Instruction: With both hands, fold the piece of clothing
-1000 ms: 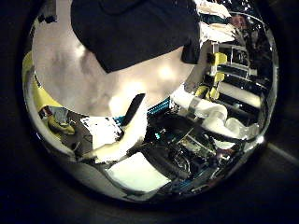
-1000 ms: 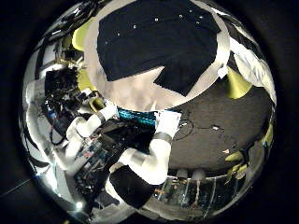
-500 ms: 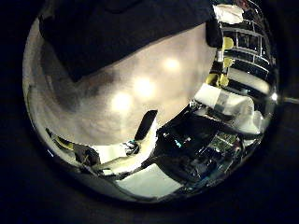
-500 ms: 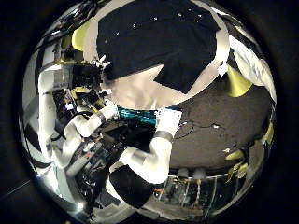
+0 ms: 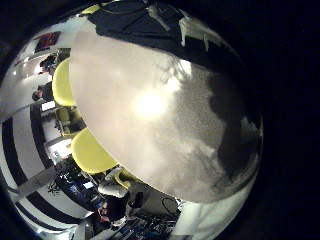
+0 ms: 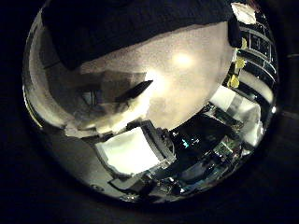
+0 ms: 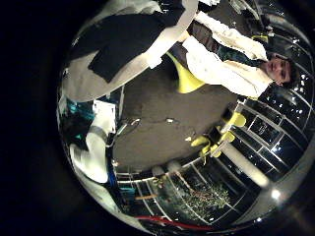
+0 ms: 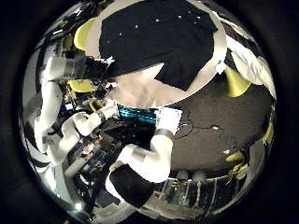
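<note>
Table: pale round top [image 8: 140, 89], bare margin around its rim.
Garment: dark clothing [image 8: 159, 37] lies spread flat on the table.
Left hand [image 8: 89, 67]: near the garment's edge; fingers unclear.
Right hand: fingers unseen.

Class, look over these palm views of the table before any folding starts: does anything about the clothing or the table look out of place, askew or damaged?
Nothing stands out. The dark piece of clothing lies spread out on the pale table, with one sleeve angled out to the side. No spill or damage shows. The left hand hovers at the table's edge, off the cloth.
</note>
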